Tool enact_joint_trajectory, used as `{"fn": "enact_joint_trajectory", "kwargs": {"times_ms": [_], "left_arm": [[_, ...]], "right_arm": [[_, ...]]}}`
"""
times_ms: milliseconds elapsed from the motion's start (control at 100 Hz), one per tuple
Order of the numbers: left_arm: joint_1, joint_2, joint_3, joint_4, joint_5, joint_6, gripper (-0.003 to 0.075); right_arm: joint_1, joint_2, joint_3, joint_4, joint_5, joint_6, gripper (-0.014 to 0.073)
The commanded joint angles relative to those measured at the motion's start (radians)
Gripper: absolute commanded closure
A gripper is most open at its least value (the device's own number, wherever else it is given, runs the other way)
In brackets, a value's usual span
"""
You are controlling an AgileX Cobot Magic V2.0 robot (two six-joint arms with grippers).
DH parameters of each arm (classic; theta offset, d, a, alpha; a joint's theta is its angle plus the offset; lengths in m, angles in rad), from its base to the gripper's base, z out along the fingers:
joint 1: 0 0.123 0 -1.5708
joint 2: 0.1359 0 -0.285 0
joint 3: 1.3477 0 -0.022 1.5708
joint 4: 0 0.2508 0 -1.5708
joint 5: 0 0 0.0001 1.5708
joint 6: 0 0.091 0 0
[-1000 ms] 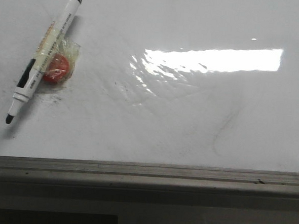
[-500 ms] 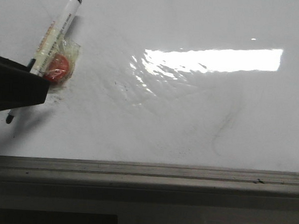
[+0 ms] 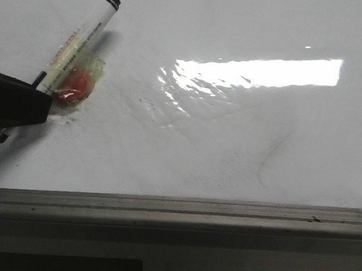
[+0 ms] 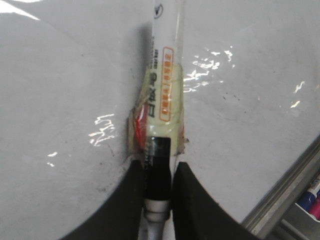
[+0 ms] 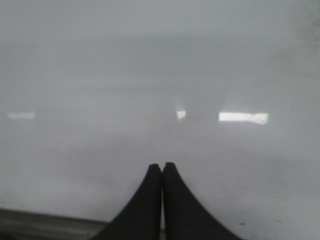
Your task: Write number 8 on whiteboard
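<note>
Glossy white, the whiteboard [image 3: 241, 151] fills the front view, lying flat with a grey metal rail along its near edge, a bright glare patch toward the right and only faint grey smears; no figure 8 is drawn on it yet. Its surface looks hard and slick, so a tip should glide with light pressure, and pressing hard would likely make it skid.

On the board's left part lies the marker [image 3: 76, 43], a slim white barrel with a black end cap pointing away and the uncapped tip pointing near-left. It looks light and stiff. A wrap of yellowish tape [image 4: 162, 107] circles its middle, with a red lump [image 3: 73, 83] bound against one side.

The left gripper [image 4: 158, 187] is clenched on the marker's black section just below the tape, a finger pressed on each side. That seems a sensible hold: close to the tip for control, with the tape as a stop against sliding on smooth plastic.

The right gripper [image 5: 162, 172] hovers over bare board with its fingers pressed together, holding nothing.
</note>
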Motion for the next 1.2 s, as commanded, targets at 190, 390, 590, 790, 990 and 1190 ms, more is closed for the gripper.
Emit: {"fn": "enact_joint_trajectory", "kwargs": {"times_ms": [190,390,590,790,990,1190], "left_arm": [[-0.012,-0.061,-0.032,0.162,-0.062,-0.007,0.0741],[-0.060,-0.074,-0.032,0.326,-0.060,-0.007,0.0741],[-0.125,-0.074,-0.032,0.448,-0.114,-0.007,0.0741],[-0.127,-0.074,-0.032,0.567,-0.217,-0.007,0.0741],[-0.127,-0.072,-0.032,0.570,-0.199,-0.007,0.0741],[-0.127,-0.072,-0.032,0.570,-0.182,-0.007,0.0741]], "right_arm": [[0.281,0.138,-0.120,0.021,-0.037,-0.135,0.0656],[0.536,0.265,-0.208,0.028,-0.113,-0.135,0.0544],[0.810,0.424,-0.290,0.026,-0.269,-0.135,0.0274],[0.878,0.592,-0.390,0.035,-0.335,-0.114,0.0270],[0.878,0.678,-0.461,0.058,-0.337,-0.114,0.0270],[0.878,0.697,-0.468,0.069,-0.339,-0.114,0.0343]]}}
